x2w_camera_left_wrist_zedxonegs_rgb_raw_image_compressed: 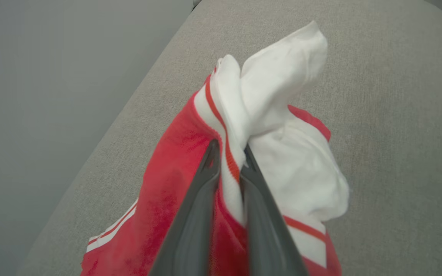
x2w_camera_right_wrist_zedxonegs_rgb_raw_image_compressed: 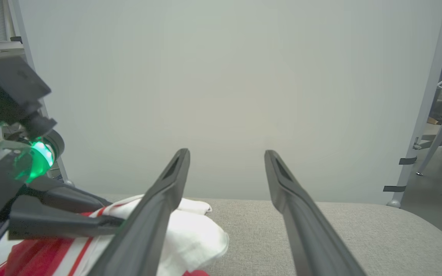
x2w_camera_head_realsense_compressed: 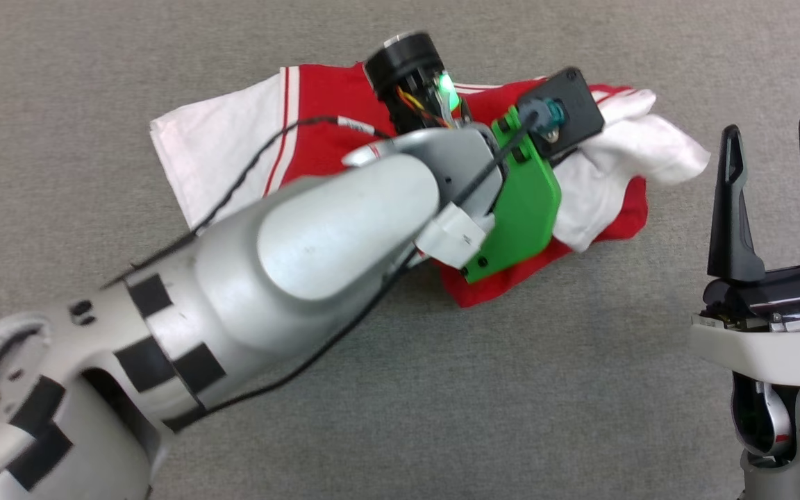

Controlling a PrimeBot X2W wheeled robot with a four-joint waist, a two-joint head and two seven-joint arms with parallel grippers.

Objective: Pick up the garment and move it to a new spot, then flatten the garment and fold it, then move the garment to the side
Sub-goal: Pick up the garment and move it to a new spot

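On grey cushion [x2w_camera_head_realsense_compressed: 580, 389], left fingers [x2w_camera_left_wrist_zedxonegs_rgb_raw_image_compressed: 196, 218] clenched on garment [x2w_camera_left_wrist_zedxonegs_rgb_raw_image_compressed: 167, 184] at striped seam, right fingers [x2w_camera_head_realsense_compressed: 732, 208] spread, empty

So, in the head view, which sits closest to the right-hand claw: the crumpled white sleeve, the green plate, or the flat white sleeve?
From the right gripper:
1. Crumpled white sleeve, just to its left.
2. Green plate, mid-picture.
3. Flat white sleeve, far left.

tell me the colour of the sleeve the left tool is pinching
White sleeve with red-striped trim, best seen in the left wrist view.
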